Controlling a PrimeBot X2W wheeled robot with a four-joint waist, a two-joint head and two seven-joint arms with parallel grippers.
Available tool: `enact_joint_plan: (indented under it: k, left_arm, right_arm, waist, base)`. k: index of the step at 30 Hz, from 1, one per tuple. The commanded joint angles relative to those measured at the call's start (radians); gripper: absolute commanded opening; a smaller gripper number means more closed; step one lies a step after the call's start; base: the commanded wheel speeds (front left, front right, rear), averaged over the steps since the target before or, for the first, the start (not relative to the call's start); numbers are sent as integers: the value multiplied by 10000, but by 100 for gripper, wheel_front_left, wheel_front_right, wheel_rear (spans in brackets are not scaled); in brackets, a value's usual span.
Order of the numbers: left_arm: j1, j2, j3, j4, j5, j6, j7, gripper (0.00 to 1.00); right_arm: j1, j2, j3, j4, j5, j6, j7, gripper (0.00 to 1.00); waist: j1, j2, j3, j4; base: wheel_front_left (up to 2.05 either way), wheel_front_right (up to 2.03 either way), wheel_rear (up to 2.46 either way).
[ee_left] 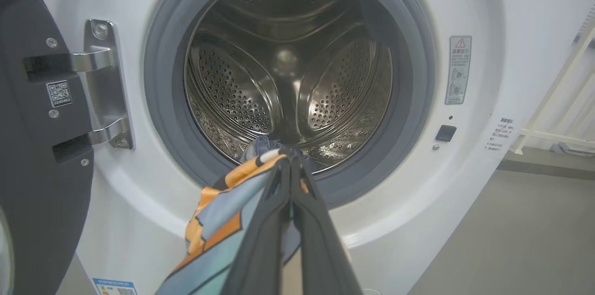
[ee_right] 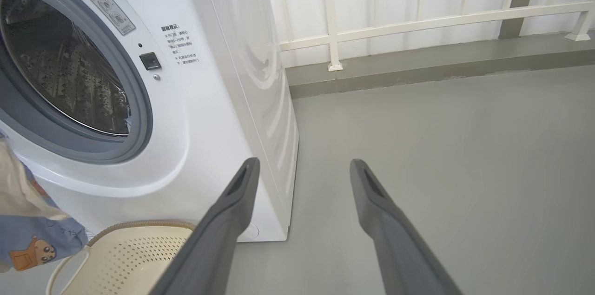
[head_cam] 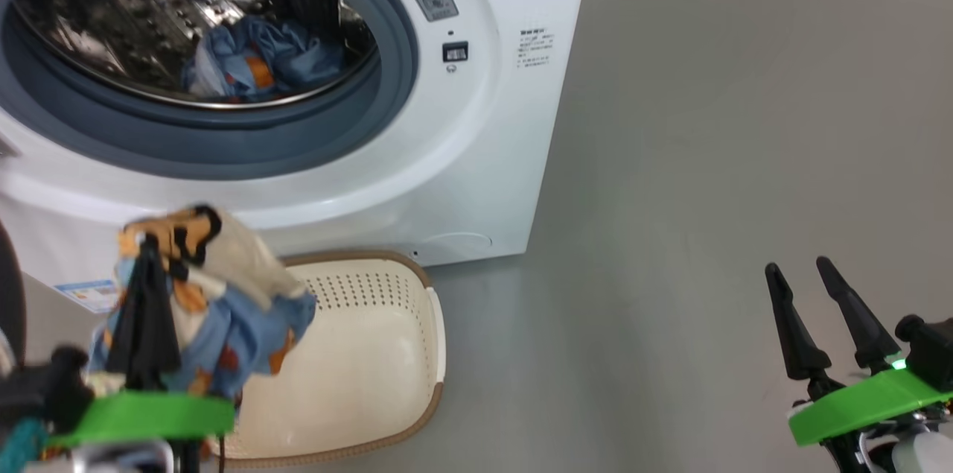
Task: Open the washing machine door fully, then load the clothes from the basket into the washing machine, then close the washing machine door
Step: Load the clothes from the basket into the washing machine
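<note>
At lower left, the left gripper (head_cam: 149,243) is clamped on a blue-and-cream garment (head_cam: 246,324) above the basket (head_cam: 372,369). A second garment (head_cam: 253,59) lies in the washing machine (head_cam: 476,145) drum at upper left. The right gripper (head_cam: 797,266) is spread empty at lower right.

mouth of the big white boxy front-loading washing machine (head_cam: 476,160) open: wide round passage through the grey rubber gasket ring (head_cam: 394,78) into the perforated steel drum (ee_left: 288,76). glossy black round door (ee_left: 37,169) swung aside, left of the mouth. crumpled blue garment (head_cam: 260,59) fills the drum's low front; room above it. printed blue-and-cream garment (head_cam: 238,324), pinched in the left gripper (ee_left: 289,161), hangs before the gasket's lower lip. cream perforated plastic basket (head_cam: 372,354) stands just beside the machine's foot. bare grey floor (head_cam: 707,197) right of the machine.
</note>
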Motion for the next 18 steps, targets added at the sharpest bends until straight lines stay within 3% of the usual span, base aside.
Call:
enact_joint_plan:
  k: [1,12,18]
  left_arm:
    - [-448,199,285,-181,70,-15,-63,0]
    - [-3991,811,235,1664,35,-15,-63,0]
    - [-6162,1438,405,3835,262,-15,-63,0]
  right_arm:
    - [-202,-136,203,-251,-32,16,-48,100]
    - [-872,164,491,-248,78,16,-48,100]
    - [-1298,376,705,-254,141,16,-48,100]
  waist:
    - [0,0,168,-71]
    - [0,0,1177,-636]
    - [0,0,1760,-1137]
  base:
    - [0,0,0]
    - [0,0,0]
    - [0,0,0]
